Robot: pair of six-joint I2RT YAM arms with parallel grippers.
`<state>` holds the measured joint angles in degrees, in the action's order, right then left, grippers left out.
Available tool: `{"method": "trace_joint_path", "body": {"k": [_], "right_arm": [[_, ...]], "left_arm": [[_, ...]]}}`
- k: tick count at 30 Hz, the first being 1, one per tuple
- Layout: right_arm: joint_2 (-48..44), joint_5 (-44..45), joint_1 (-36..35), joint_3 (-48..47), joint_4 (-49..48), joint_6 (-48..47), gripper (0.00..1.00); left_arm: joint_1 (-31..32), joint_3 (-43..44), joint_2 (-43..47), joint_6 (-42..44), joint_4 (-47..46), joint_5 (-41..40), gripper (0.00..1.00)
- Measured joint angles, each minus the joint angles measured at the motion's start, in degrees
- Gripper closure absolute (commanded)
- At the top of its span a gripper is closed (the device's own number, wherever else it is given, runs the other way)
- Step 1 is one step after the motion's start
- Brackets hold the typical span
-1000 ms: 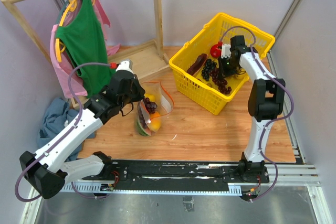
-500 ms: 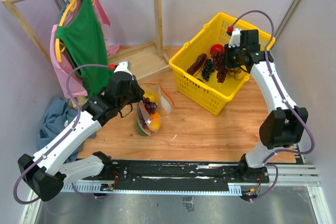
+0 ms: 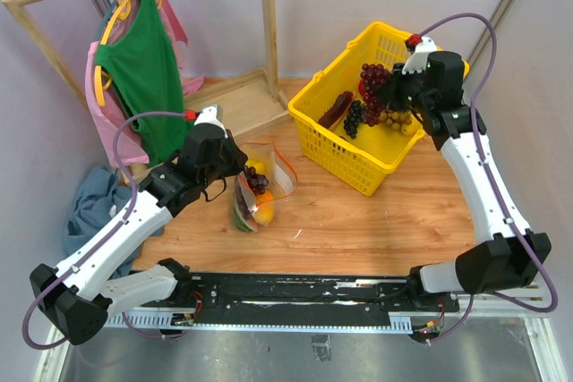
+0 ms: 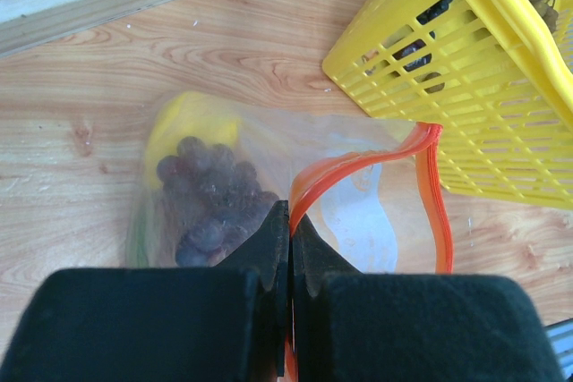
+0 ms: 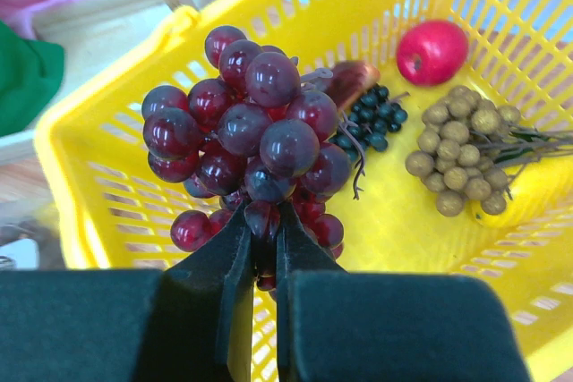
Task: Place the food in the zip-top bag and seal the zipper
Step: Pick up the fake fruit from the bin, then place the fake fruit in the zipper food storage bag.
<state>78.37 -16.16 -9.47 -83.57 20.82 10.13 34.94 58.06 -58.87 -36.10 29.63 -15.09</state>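
Observation:
The clear zip-top bag lies on the wooden table, its mouth open toward the basket. My left gripper is shut on the red-orange zipper at the near side of the mouth. Inside the bag are a dark purple grape bunch, a yellow pepper and a sliver of green rind. My right gripper is shut on a dark red grape bunch and holds it above the yellow basket. From above, this bunch hangs over the basket's middle.
The basket holds a red round fruit, a brownish bunch and a small dark bunch. A wooden clothes rack with a green shirt stands at the back left. A blue cloth lies at the left.
My right arm has lifted the dark red grape bunch up out of the basket and swung its elbow out to the right. The left arm and the bag have not moved.

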Motion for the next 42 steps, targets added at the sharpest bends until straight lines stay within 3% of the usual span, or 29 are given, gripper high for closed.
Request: {"method": "trace_joint_path", "body": {"k": [11, 23, 33, 42], "right_arm": [[-10.1, -2.29, -5.97, 4.48, -6.12, 7.78, 0.99], [-17.66, 1.77, -22.56, 16.9, -18.05, 18.67, 0.99], [-14.47, 7.65, -37.55, 23.45, -29.79, 23.28, 0.99], [-9.38, 10.29, -43.32, 30.42, -36.46, 22.73, 0.99]], "left_arm": [[0.0, 0.0, 0.0, -0.44, 0.02, 0.83, 1.0], [0.0, 0.0, 0.0, -1.88, -0.42, 1.31, 1.0], [0.0, 0.0, -0.17, -2.75, -0.59, 1.92, 1.0], [0.0, 0.0, -0.22, -3.15, -0.7, 1.92, 1.0]]}}
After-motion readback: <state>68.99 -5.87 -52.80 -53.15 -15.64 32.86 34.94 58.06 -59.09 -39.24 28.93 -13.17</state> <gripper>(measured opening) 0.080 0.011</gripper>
